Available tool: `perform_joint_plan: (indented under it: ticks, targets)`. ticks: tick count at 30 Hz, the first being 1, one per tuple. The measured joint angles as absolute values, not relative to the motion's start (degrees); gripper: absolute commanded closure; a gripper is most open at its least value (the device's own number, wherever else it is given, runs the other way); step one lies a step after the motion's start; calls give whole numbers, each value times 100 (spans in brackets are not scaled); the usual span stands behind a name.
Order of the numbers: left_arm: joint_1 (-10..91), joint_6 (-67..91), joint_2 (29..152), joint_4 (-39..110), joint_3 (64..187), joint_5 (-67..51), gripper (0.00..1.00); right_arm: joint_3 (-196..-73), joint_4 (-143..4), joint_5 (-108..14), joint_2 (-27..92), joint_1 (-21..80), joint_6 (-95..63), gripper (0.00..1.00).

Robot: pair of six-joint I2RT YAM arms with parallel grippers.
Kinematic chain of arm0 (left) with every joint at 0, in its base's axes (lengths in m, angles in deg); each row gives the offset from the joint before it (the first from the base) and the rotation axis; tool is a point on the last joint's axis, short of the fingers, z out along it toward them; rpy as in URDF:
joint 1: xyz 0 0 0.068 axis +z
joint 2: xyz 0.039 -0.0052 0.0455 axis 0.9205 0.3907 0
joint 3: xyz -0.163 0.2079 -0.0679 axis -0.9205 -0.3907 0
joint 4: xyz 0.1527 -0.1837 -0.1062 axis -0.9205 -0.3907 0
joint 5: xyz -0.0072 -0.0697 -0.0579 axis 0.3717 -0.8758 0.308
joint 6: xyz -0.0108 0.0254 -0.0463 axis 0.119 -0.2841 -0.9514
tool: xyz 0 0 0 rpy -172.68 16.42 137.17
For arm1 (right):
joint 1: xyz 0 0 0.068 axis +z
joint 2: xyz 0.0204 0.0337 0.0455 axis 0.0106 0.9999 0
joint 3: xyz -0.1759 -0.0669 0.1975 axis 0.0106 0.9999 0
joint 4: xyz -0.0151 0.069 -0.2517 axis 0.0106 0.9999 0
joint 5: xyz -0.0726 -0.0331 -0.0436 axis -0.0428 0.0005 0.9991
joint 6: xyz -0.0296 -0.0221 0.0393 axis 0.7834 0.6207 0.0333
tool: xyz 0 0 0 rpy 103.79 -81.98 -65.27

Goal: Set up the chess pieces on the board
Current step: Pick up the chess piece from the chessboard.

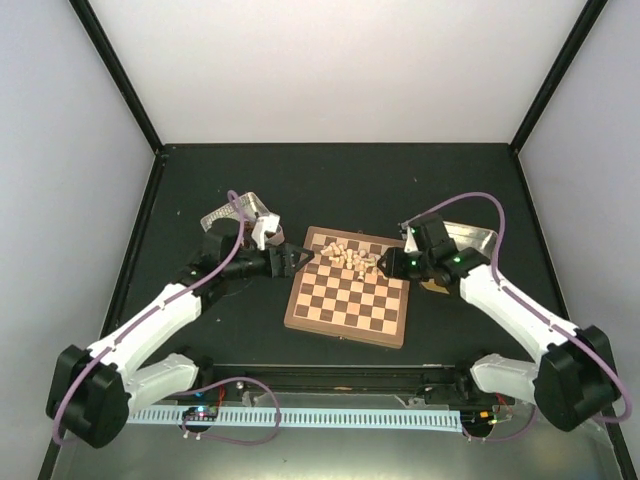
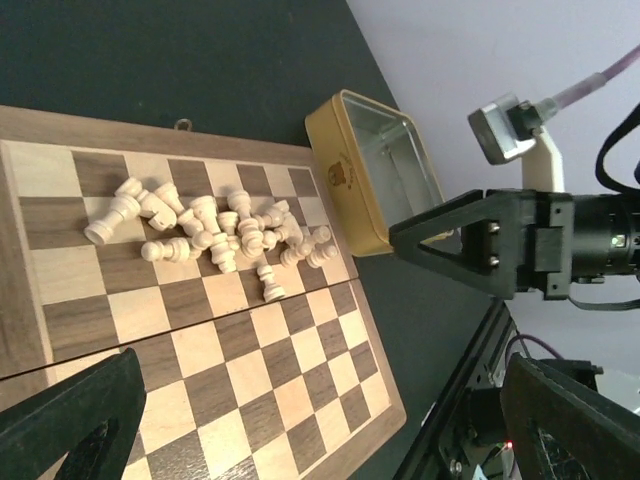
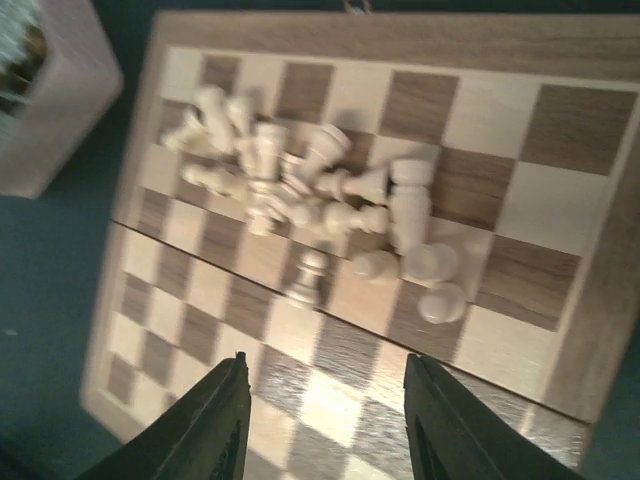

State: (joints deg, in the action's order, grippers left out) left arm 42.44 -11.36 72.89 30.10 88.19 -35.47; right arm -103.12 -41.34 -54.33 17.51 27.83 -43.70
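The board [image 1: 345,305] lies at the table's middle. The chess pieces [image 1: 352,257] lie in a toppled heap on its far rows. My left gripper [image 1: 300,258] is open and empty at the board's far left edge. My right gripper [image 1: 385,263] is open and empty at the far right, beside the heap. In the left wrist view the pieces [image 2: 215,232] lie jumbled on the board [image 2: 300,370], beyond my open left gripper [image 2: 320,440]. In the right wrist view my open right gripper [image 3: 325,405] hovers over bare squares, just short of the pieces [image 3: 320,195]; one pawn [image 3: 308,278] lies apart on its side.
A metal tin [image 1: 238,214] lies behind the left arm. Another tin [image 1: 468,240] lies behind the right arm; it shows open and yellow-rimmed in the left wrist view [image 2: 375,170]. Black rails border the dark table.
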Motion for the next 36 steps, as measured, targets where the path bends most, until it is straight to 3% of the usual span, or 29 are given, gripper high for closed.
perform_joint_plan:
  ticks: [6, 9, 21, 31, 36]
  targets:
    - [3980, -1138, 7807, 3148, 8946, -3343, 1, -10338, -3799, -4639, 2339, 2997, -4221, 61]
    - [3930, -1138, 7923, 3181, 8961, -3286, 1, -10421, -3677, -4425, 2601, 3028, -4117, 68]
    - [3879, -1072, 8078, 3222, 8988, -3138, 1, -10858, -3543, -4113, 3321, 3187, -3830, 77]
    - [3879, -991, 8104, 3224, 8988, -3092, 1, -10987, -3546, -3986, 3705, 3231, -3736, 95]
    - [3879, -987, 8104, 3224, 8988, -3055, 1, -10983, -3484, -3903, 3672, 3242, -3725, 97]
